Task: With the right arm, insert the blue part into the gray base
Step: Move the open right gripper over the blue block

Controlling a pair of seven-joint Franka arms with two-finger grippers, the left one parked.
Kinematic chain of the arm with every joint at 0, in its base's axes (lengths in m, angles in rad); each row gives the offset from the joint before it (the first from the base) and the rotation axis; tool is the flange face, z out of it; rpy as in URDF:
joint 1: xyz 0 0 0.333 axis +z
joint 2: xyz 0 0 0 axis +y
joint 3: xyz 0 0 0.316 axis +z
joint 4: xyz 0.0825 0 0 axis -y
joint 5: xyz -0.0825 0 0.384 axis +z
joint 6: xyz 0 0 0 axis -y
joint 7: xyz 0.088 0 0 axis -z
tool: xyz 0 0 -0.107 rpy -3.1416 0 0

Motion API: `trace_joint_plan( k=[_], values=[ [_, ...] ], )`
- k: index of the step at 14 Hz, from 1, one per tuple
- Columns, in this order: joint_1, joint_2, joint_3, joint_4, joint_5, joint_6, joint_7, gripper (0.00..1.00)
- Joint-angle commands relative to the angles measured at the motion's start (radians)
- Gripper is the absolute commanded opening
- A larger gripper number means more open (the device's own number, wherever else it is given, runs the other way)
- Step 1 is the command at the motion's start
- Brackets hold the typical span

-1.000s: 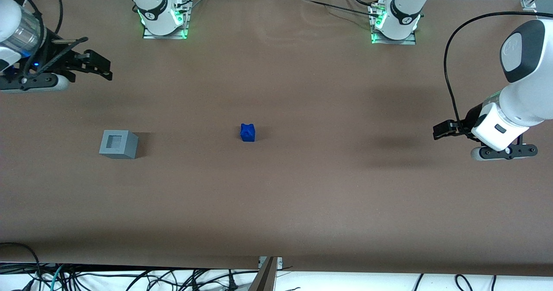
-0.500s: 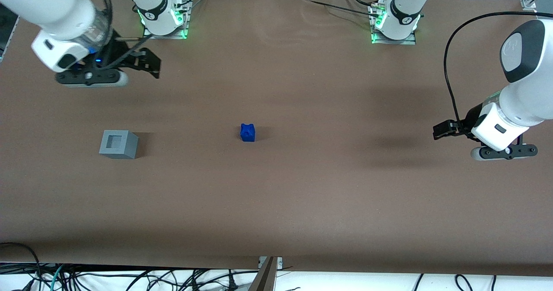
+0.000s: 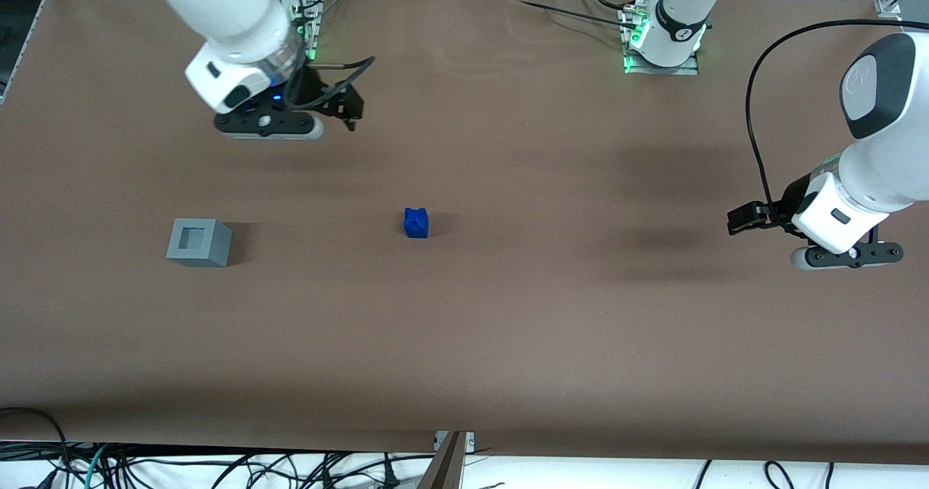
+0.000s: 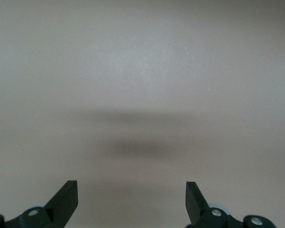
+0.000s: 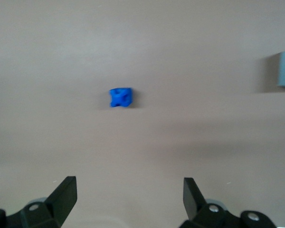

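text: none legible | labels: none | numbers: none | signs: none

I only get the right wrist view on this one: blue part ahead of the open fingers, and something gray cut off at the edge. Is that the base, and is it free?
Observer: Yes. The front view shows the whole base, a cube with its square top recess empty.
Operator: Where is the gripper relative to the part?
Observer: The gripper hangs in the air, farther from the front camera than the blue part, not over it.
Operator: And base against part?
Observer: They stand well apart. The base lies toward the working arm's end of the table, slightly nearer to the front camera than the part.
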Motion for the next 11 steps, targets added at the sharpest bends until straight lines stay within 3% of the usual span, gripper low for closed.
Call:
trace_joint_plan(
  k=[1, 6, 11],
  values=[
    [0.061, 0.05, -0.008, 0.066, 0.022, -0.008, 0.081, 0.99],
    [0.099, 0.102, -0.01, 0.069, 0.014, 0.055, 0.089, 0.99],
    [0.088, 0.164, -0.018, 0.063, 0.005, 0.11, -0.085, 0.99]
  ],
)
